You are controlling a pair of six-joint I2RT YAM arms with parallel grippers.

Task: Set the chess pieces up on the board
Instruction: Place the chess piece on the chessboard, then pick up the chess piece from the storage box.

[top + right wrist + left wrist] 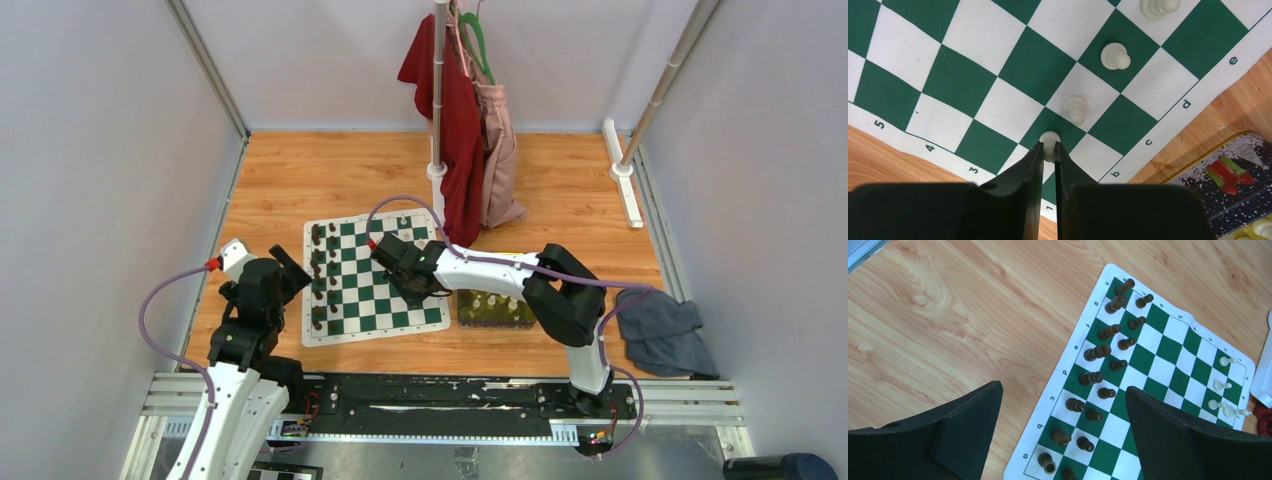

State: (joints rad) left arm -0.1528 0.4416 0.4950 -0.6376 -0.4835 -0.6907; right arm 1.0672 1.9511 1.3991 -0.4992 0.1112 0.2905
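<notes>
Your right gripper [1048, 145] clenched on small cream-white plastic pawn [1050, 137] — upright between tips, over green square near corner of thin green-and-white chess mat [998, 75]. Left gripper [1063, 388] spread wide — farther off.

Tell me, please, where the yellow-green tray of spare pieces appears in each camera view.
Top external: the tray sits just right of the board, towards the table's near edge.
Left wrist: not in it.
Right wrist: bottom-right corner, only part of it showing.
Shared landmark: the green-and-white board, seen in all three views.
</notes>
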